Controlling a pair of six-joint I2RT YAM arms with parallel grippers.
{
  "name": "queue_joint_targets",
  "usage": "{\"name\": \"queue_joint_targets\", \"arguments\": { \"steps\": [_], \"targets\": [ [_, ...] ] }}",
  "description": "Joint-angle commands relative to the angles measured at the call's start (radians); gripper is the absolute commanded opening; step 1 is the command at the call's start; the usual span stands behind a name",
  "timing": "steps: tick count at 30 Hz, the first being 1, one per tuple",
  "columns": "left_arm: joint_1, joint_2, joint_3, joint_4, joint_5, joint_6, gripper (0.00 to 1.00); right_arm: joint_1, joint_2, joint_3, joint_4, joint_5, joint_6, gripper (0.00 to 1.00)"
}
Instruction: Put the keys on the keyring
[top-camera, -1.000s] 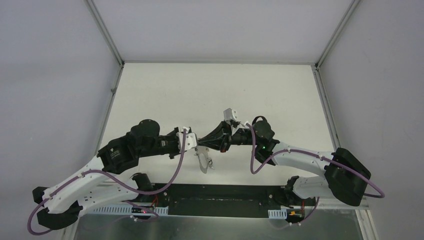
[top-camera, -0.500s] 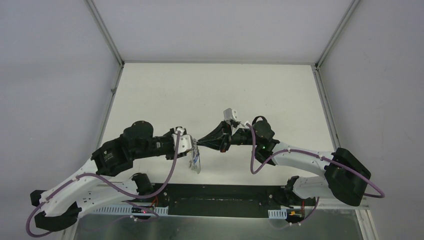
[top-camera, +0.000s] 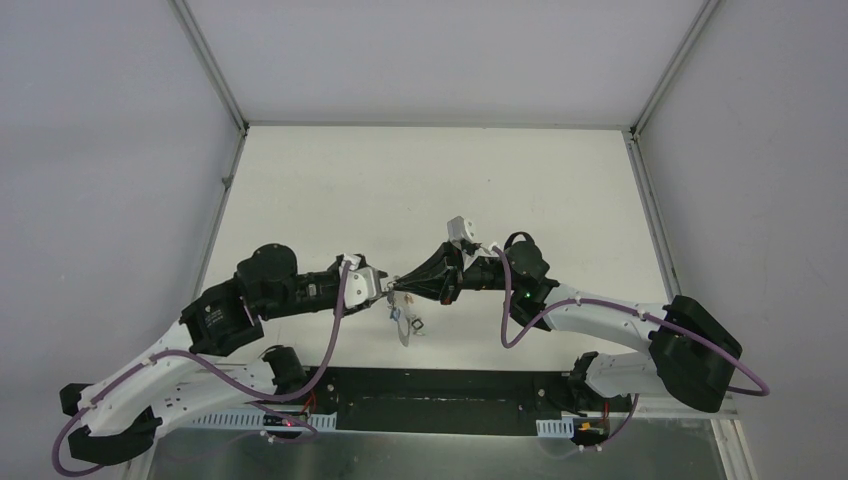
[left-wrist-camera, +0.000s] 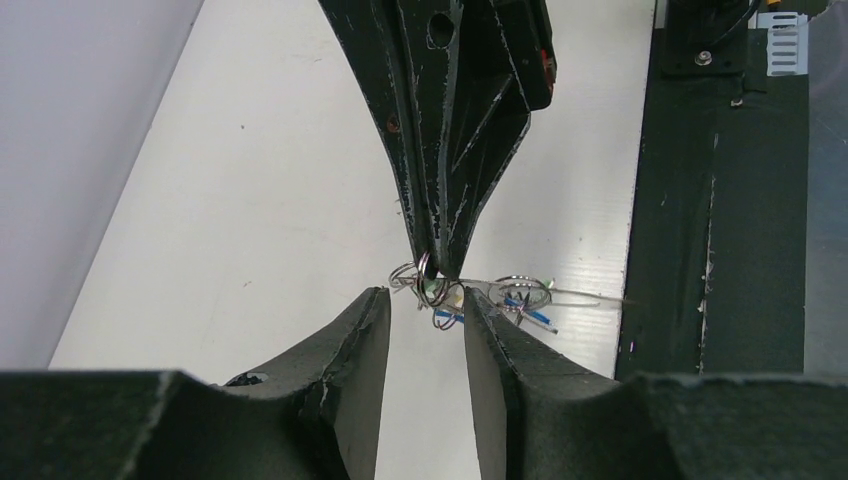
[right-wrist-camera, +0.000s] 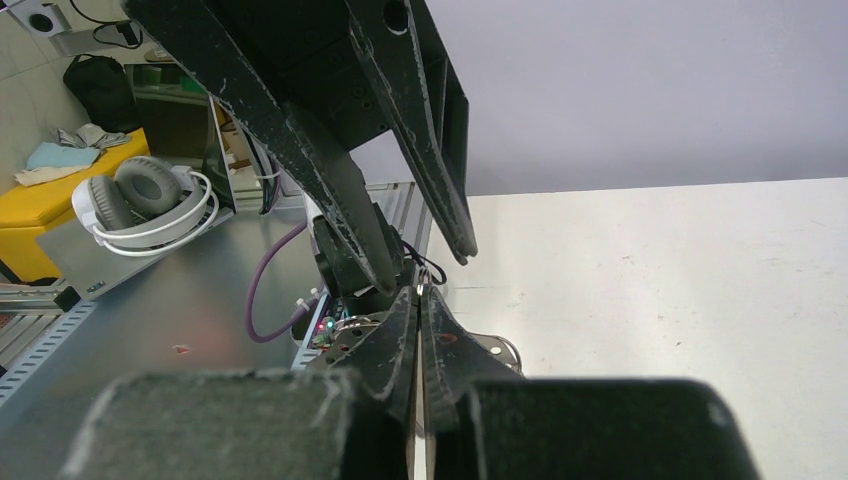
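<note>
Silver wire loops of the keyring hang bunched from the tips of the right pincer, which is clamped tight on what looks like one small loop, above the white bench. Keys with blue and green heads dangle in the bunch. The left pincer faces it tip to tip, part-way apart, gripping nothing.

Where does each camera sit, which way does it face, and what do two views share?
Top external: above and behind the bases, looking down at the table; both arms show.
Left wrist: looks past its own open left gripper at the right gripper pinching the key bundle.
Right wrist: looks over its shut fingers at the left gripper.
Shared: both wrist views show both grippers.
</note>
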Motion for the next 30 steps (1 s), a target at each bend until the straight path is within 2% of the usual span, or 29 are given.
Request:
{"name": "queue_joint_targets", "arguments": {
  "steps": [1,4,7,9,14,16,20,24,30],
  "targets": [
    [-0.008,0.023,-0.003,0.059,0.022,-0.024,0.31,0.006,-0.033,0.014,0.085,0.008,0.001,0.00],
    [-0.009,0.042,0.003,0.060,0.035,-0.024,0.29,0.006,-0.035,0.013,0.086,0.010,0.002,0.00],
    [-0.009,0.055,0.006,0.061,0.044,-0.020,0.20,0.006,-0.034,0.015,0.085,0.009,0.000,0.00],
    [-0.009,0.059,0.007,0.060,0.040,-0.019,0.19,0.006,-0.034,0.015,0.085,0.009,0.001,0.00],
    [-0.009,0.051,0.005,0.042,0.007,-0.015,0.27,0.006,-0.037,0.013,0.086,0.010,0.001,0.00],
    [-0.009,0.044,0.005,0.028,-0.005,-0.013,0.27,0.006,-0.037,0.012,0.087,0.012,0.001,0.00],
    [-0.009,0.043,0.003,0.012,-0.016,-0.014,0.16,0.006,-0.033,0.014,0.086,0.011,0.002,0.00],
    [-0.009,0.055,0.006,0.007,-0.010,-0.018,0.00,0.005,-0.030,0.015,0.090,0.006,0.005,0.00],
    [-0.008,0.063,0.025,0.008,-0.021,-0.031,0.00,0.006,-0.031,0.010,0.088,0.012,0.005,0.00]
  ]
}}
